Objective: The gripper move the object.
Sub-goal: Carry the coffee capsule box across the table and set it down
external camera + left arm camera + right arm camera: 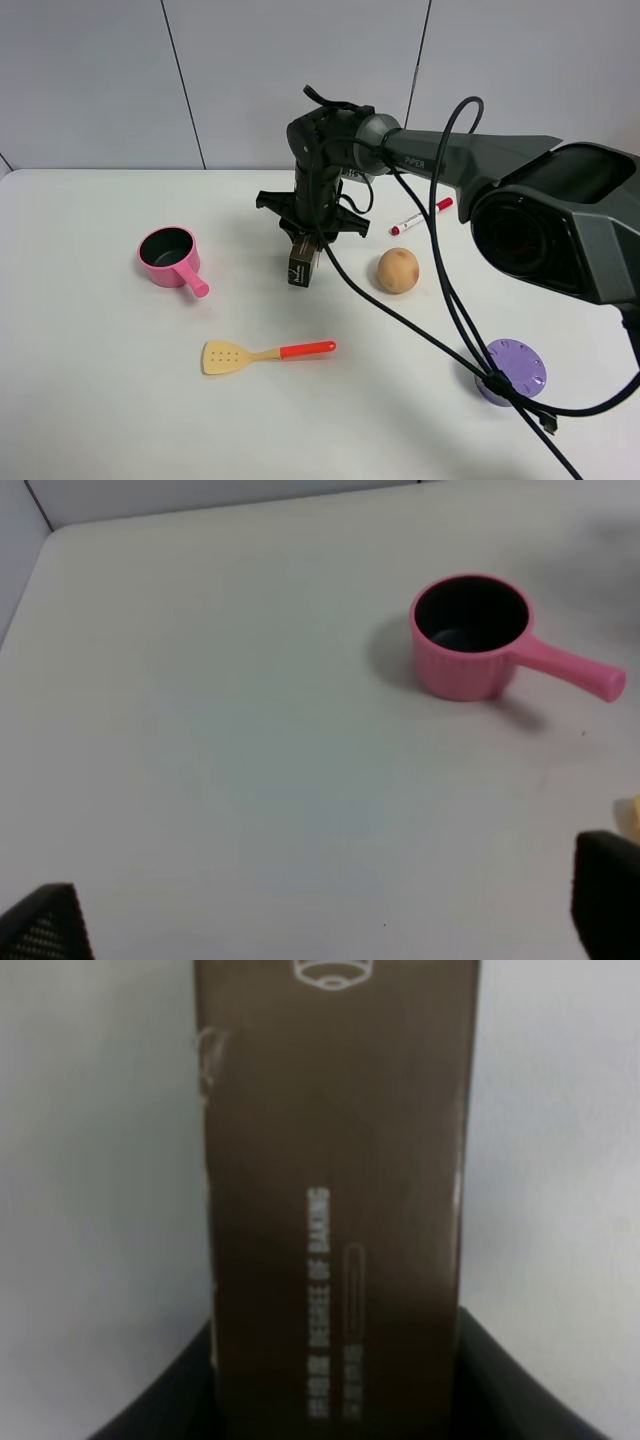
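Note:
The dark brown carton [302, 268] with small white print lies at the middle of the white table, its end toward the camera. My right gripper [306, 243] reaches across from the right and stands straight over it, fingers pointing down. In the right wrist view the carton [335, 1160] fills the middle of the frame, and the black fingers [160, 1400] sit against both long sides at its near end, shut on it. My left gripper [320, 920] is open and empty over bare table, only its two fingertips [45, 930] showing; it is out of the exterior high view.
A pink pot [167, 252] stands left of the carton and also shows in the left wrist view [470, 635]. A potato [398, 270] lies to the carton's right, a red-capped marker [420, 216] behind it, a yellow spatula [265, 352] in front, a purple disc [512, 370] front right.

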You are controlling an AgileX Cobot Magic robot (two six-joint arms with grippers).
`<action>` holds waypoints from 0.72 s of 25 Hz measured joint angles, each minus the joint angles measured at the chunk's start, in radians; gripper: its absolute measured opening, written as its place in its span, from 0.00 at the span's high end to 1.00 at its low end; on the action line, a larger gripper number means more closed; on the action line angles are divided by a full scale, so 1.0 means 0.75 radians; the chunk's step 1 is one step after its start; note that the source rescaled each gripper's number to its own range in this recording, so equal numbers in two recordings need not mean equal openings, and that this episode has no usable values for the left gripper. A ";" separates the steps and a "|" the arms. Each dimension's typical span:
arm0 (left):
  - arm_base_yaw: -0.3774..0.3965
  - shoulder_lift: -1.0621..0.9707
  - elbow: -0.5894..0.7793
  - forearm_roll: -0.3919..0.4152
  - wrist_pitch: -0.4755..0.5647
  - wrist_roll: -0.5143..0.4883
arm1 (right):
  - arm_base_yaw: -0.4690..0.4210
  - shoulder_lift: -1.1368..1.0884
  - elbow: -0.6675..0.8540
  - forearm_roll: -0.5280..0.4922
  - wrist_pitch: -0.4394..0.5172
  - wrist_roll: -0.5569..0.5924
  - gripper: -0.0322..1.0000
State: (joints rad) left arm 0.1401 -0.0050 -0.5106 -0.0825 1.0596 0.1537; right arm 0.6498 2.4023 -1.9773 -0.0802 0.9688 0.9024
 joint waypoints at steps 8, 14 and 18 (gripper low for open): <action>0.000 0.000 0.000 0.000 0.000 0.000 | 0.000 -0.043 0.000 0.046 0.167 -0.244 0.97; 0.000 0.000 0.000 0.000 0.000 0.000 | 0.000 -0.188 0.000 0.045 0.278 -0.341 0.97; 0.000 0.000 0.000 0.000 0.000 0.000 | 0.000 -0.318 0.000 0.045 0.317 -0.410 0.97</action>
State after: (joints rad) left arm 0.1401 -0.0050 -0.5106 -0.0825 1.0596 0.1537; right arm 0.6498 2.1634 -1.9773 -0.0464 1.2064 0.5952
